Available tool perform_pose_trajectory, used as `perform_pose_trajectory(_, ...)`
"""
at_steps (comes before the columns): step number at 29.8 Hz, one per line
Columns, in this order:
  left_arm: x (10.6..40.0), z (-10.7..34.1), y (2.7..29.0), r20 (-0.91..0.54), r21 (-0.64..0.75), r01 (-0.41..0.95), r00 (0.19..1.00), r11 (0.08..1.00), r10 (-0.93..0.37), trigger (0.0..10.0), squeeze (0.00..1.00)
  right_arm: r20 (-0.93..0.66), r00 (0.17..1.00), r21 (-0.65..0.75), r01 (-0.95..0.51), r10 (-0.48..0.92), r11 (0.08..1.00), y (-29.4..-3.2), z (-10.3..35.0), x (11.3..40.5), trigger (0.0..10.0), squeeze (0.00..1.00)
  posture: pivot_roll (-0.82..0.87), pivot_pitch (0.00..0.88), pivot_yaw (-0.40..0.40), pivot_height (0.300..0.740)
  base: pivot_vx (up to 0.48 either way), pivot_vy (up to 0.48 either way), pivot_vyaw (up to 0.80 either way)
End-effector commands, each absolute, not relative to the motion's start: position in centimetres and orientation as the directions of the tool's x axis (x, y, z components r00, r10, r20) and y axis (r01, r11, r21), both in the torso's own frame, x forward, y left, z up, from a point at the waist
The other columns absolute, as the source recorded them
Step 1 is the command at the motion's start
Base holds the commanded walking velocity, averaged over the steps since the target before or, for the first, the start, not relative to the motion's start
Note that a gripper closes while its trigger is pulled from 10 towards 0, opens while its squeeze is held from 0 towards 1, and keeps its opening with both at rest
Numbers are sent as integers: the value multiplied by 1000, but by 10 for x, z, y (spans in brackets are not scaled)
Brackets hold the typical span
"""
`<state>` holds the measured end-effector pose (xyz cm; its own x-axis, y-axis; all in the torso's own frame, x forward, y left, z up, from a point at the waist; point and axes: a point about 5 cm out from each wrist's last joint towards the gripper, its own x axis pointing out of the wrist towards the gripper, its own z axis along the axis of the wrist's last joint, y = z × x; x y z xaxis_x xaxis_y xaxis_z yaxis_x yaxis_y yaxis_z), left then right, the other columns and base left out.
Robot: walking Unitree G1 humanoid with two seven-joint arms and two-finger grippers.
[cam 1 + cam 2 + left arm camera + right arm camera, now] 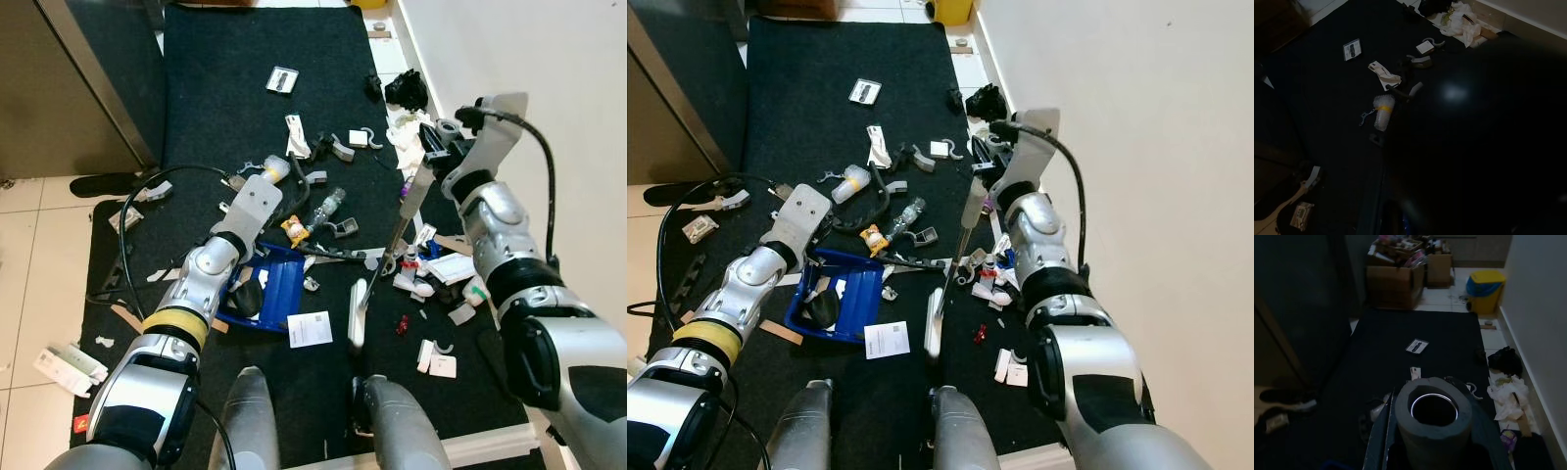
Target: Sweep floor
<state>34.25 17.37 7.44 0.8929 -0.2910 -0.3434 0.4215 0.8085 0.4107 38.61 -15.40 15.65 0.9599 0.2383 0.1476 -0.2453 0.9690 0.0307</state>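
Right gripper clenched round broom handle top, head down on mat amid litter. Left gripper at blue dustpan, grip state unclear. Broom looks light, stiff; hold high on the handle.

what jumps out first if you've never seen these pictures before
A black mat strewn with litter: papers, hooks, a clear bottle and a pile along the wall on the robot's right. In the middle, the left gripper reaches over a blue dustpan, while the right gripper holds a broom whose head rests on the mat beside the dustpan.
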Motion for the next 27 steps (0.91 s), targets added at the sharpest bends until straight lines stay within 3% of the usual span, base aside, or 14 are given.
perform_pose_trajectory(1, 313, 26, 179, -537, 330, 486, 801, 809, -262, 10000, 0, 158, 962, -12, -223, 222, 975, -156, 152, 383, 10000, 0, 54, 204, -157, 740, 0, 0, 0)
perform_pose_trajectory(5, 312, 25, 179, -537, 327, 484, 802, 812, -262, 10000, 0, 193, 964, -110, -163, 182, 981, -144, 137, 372, 10000, 0, 53, 213, -157, 740, 0, 0, 0)
perform_pose_trajectory(17, 311, 24, 176, -534, 319, 483, 802, 815, -267, 10000, 0, 155, 976, -179, -126, 155, 976, -118, 104, 352, 10000, 0, 48, 231, -151, 740, 0, 0, 0)
perform_pose_trajectory(27, 310, 23, 177, -536, 318, 484, 801, 815, -266, 10000, 0, 98, 966, -46, -237, 240, 971, -87, 89, 342, 10000, 0, 48, 231, -154, 740, 0, 0, 0)
